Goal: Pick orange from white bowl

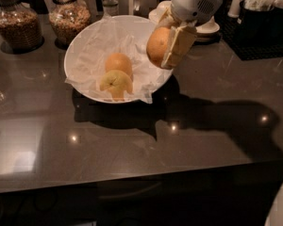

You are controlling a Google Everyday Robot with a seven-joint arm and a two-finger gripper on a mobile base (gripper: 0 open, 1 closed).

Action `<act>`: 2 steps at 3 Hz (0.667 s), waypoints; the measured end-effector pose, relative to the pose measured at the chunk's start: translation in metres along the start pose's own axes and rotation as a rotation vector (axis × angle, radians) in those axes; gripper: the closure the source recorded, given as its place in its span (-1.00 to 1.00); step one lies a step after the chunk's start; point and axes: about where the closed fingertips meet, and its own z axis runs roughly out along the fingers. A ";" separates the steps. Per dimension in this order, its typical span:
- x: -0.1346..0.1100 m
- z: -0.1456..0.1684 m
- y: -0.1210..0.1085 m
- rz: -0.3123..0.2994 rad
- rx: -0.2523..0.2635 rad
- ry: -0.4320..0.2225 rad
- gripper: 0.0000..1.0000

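My gripper (166, 47) is shut on the orange (157, 46), a large deep-orange round fruit, and holds it in the air above the right rim of the white bowl (80, 41). One pale finger (179, 44) lies across the fruit's right side. The wide shallow bowl is lined with crumpled white paper and stands on the dark countertop at the upper middle. A smaller paler orange (119, 62) and a yellow-green apple-like fruit (116, 83) lie inside the bowl.
Two glass jars of grain (16, 22) (70, 17) stand behind the bowl at the left. Stacked white cups and saucers (203, 28) sit at the back right, next to a dark rack (264, 18). The dark glossy counter's (132, 140) front edge runs across the lower frame.
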 end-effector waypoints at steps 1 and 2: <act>-0.028 -0.031 0.020 -0.093 0.000 -0.190 1.00; -0.055 -0.069 0.069 -0.209 0.004 -0.374 1.00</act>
